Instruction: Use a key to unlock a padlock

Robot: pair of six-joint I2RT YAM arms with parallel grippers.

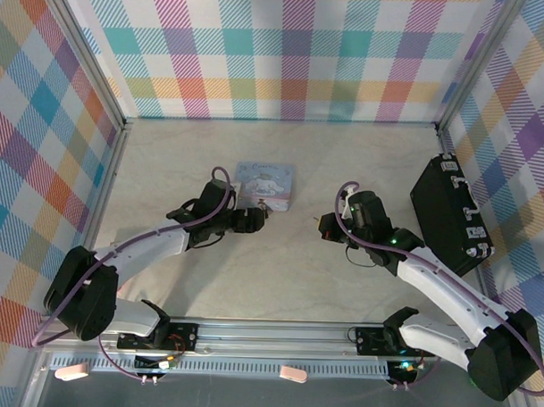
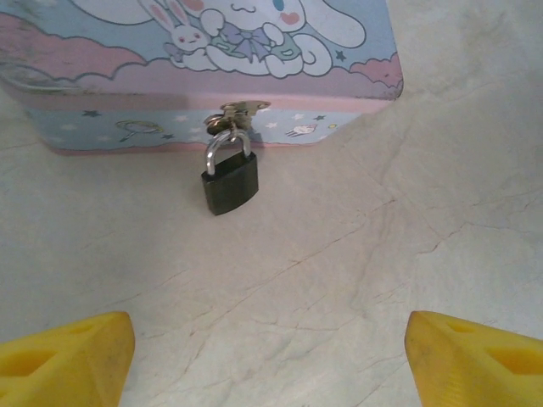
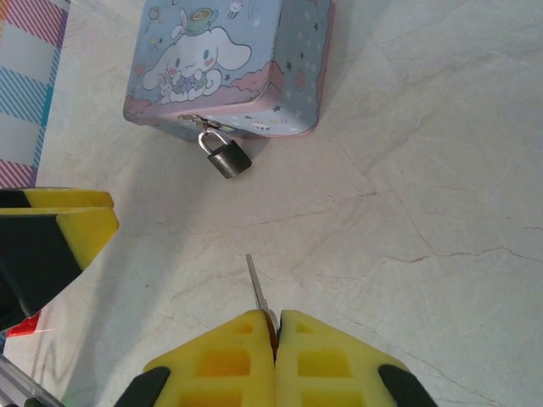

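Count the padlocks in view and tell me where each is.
1. The padlock hangs from the front latch of the cartoon tin, body on the table. More could be hidden inside it.

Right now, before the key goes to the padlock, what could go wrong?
The padlock hangs loose from the tin, and the open left gripper is apart from it, so a push from the key may only swing it away. The shut right gripper pinches just the key's end; the thin blade may twist or slip.
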